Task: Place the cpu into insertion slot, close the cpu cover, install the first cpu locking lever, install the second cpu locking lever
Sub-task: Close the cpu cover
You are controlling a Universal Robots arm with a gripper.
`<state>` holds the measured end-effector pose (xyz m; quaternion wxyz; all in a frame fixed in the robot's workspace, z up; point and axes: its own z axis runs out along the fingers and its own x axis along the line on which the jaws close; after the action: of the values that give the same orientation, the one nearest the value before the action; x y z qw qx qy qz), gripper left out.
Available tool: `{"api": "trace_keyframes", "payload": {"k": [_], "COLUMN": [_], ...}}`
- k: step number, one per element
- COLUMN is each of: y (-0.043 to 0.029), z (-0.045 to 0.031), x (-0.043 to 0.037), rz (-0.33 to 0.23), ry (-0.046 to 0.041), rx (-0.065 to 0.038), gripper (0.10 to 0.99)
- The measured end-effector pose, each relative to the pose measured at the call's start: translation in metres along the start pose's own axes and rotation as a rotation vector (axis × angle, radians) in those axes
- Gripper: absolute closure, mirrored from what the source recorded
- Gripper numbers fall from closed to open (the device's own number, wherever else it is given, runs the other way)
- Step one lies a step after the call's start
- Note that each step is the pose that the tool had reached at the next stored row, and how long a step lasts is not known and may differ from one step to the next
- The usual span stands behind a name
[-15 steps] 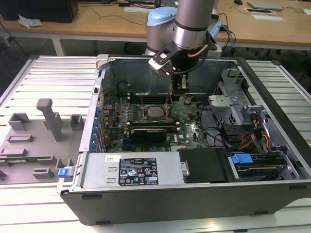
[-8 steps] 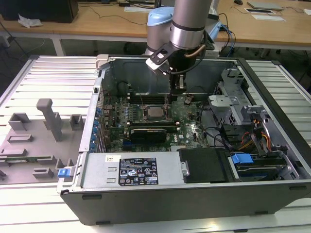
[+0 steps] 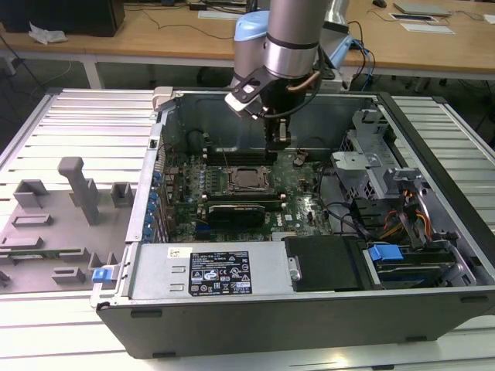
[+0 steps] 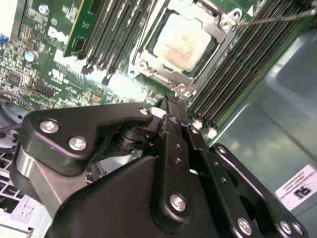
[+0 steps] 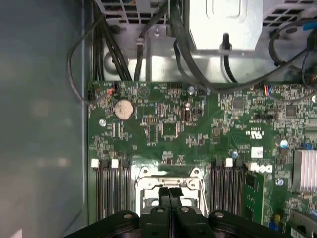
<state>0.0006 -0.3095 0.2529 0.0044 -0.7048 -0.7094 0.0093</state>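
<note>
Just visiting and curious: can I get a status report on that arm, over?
Gripper shut, empty, hovering beside insertion slot. Cpu seated, cpu cover down over it. Nothing in the way.

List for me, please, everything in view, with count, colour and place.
table: one, silver, across the exterior view
computer case: one, dark grey, open on the table
fixture plate: one, grey, the exterior view's left of the case
circuit board: one, green, inside the case
cpu: one, silver-grey, mid-board
cpu cover: one, silver, framing the cpu
memory slots: several, black, flanking the cpu
gripper: one, black, shut, near the cpu
arm: one, silver and blue, over the case
</note>
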Motion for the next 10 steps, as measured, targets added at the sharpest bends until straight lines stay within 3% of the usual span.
{"api": "trace_keyframes", "payload": {"k": [2, 4, 5, 7, 10], "y": [-0.0055, -0.0137, -0.0177, -0.0241, -0.0264], "z": [0.0009, 0.0026, 0.0038, 0.0059, 0.0070], "x": [0.0000, 0.0001, 0.0002, -0.0002, -0.0016], "rz": [0.000, 0.001, 0.000, 0.000, 0.000], "ry": [-0.0002, -0.0002, 0.0000, -0.0004, -0.0004], "rx": [-0.010, -0.031, -0.036, -0.043, -0.043], "gripper": [0.980, 0.980, 0.980, 0.980, 0.980]}}
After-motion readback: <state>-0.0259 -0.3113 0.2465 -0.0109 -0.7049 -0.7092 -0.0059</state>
